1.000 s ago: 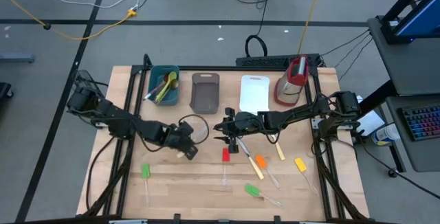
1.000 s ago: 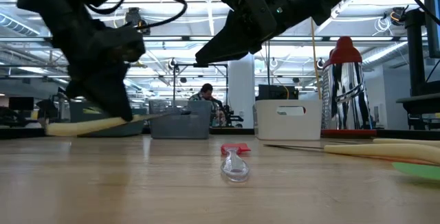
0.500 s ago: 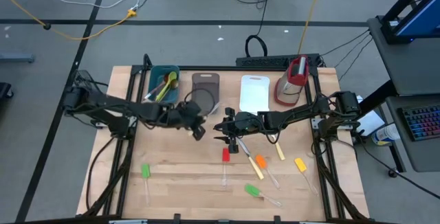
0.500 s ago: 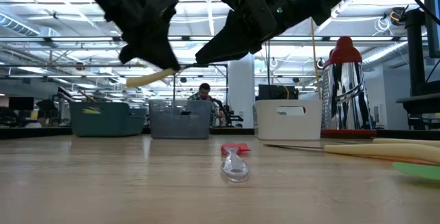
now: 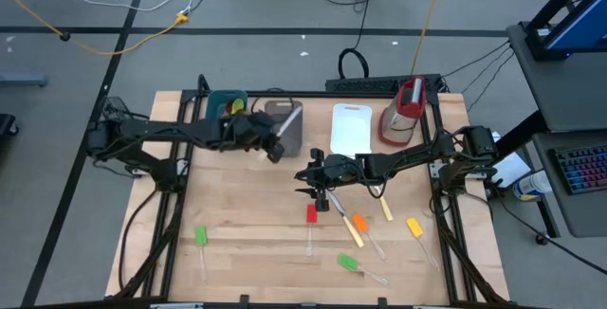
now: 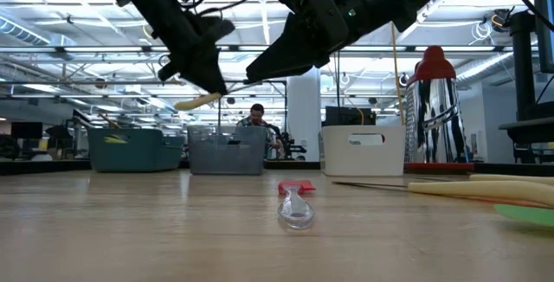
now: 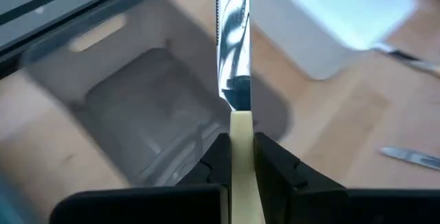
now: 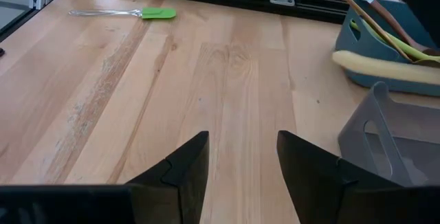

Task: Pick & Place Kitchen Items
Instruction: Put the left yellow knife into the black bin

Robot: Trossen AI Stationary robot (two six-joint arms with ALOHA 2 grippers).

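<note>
My left gripper (image 5: pixel 273 144) is shut on a pale-handled knife (image 7: pixel 234 59) and hangs above the grey tub (image 5: pixel 284 119) at the table's far side. The knife's blade (image 7: pixel 232 38) points out over the tub's hollow (image 7: pixel 158 107). My right gripper (image 5: pixel 309 178) hovers open above the middle of the table; in its wrist view (image 8: pixel 240 162) nothing lies between its fingers. In the teal tub (image 5: pixel 226 110) lie several utensils. Spatulas lie loose on the near half: green (image 5: pixel 200 236), red (image 5: pixel 310 214), orange (image 5: pixel 358 222). My left gripper pinches the knife's pale handle (image 7: pixel 240 124) between its two fingers (image 7: pixel 218 157), close to where the blade starts. The knife lies across the fingers, its blade sticking out to one side. The fingers slant down toward the far edge. The knife is lifted clear, over the grey tub.
A white tub (image 5: pixel 351 127) and a red-and-silver jug (image 5: pixel 402 110) stand to the right of the grey tub. More utensils lie near my right arm: a pale-handled knife (image 5: pixel 386 209), a yellow spatula (image 5: pixel 413 226), a green spatula (image 5: pixel 348 263). Bare wood (image 5: pixel 237 205) shows at centre left.
My left gripper has risen from low over the table's centre left and swung toward the far edge, to above the grey tub, turning as it went. It stayed shut on the knife, which went up with it, clear of the table. My right gripper has kept still.
</note>
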